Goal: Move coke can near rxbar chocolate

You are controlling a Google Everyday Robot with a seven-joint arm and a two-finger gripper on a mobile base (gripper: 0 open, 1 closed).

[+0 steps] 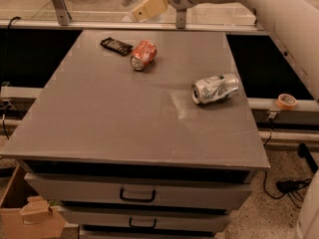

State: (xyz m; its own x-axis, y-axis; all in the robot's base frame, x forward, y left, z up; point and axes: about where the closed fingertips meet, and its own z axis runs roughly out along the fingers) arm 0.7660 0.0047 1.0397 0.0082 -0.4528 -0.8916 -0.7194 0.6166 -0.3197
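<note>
Big grey desk [124, 128] with two drawers under it, and one white robot arm [279, 14] coming in from about 2 o'clock. That's the only arm, so no question of which is nearer.

The gripper [144, 1] hangs up over the far edge of the desk at roughly 12 o'clock, well clear of everything. Honestly can't tell whether the jaws are spread or pressed together from where I'm standing. There's nothing in them as far as I can see.

Two cans total. The silver can [215, 88] is on its side out at 3 o'clock and not part of this.

The coke can [143, 55] lies on its side straight down at 6 o'clock from the gripper. Its long axis runs 1 to 7 o'clock, silver end toward 7.

One rxbar chocolate [116, 46], flat, just beside the can at its 10 o'clock with a small gap between them. Looks to me like the can is already near enough.

One tape roll [286, 101] off the desk at 3 o'clock.
</note>
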